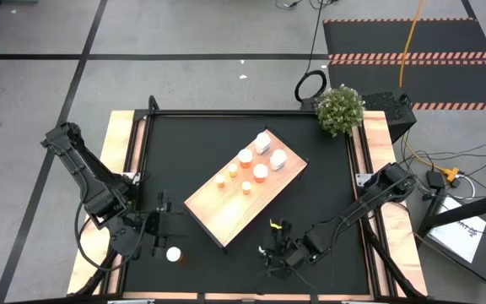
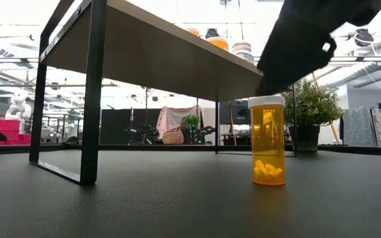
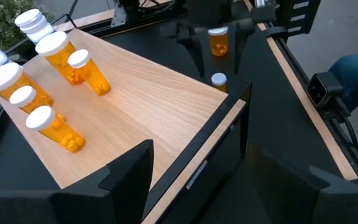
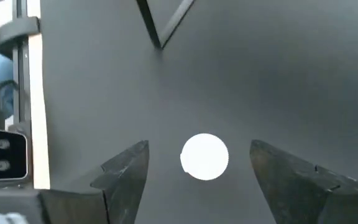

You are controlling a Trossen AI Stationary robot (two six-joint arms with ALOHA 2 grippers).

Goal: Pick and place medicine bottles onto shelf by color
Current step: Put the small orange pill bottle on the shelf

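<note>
- My right gripper [image 4: 199, 147] is at the near right of the counter [image 1: 327, 169]. It is open, with one finger on each side of a standing orange bottle [image 4: 204, 157], and it touches neither side.
- If I close off-centre, I think one finger can push the cap first and tip the bottle, because it is tall and narrow.
- If I lift it with a loose grip, it may slip on the way to the shelf [image 1: 226, 207].
- The shelf bottles [image 1: 247, 173] stand close together at the far end, so a careless placing could knock them.
- My left gripper [image 3: 197, 149] waits open at the near left, beside a white-capped bottle [image 1: 173, 253].
- I can read no label, brand or writing anywhere.
</note>
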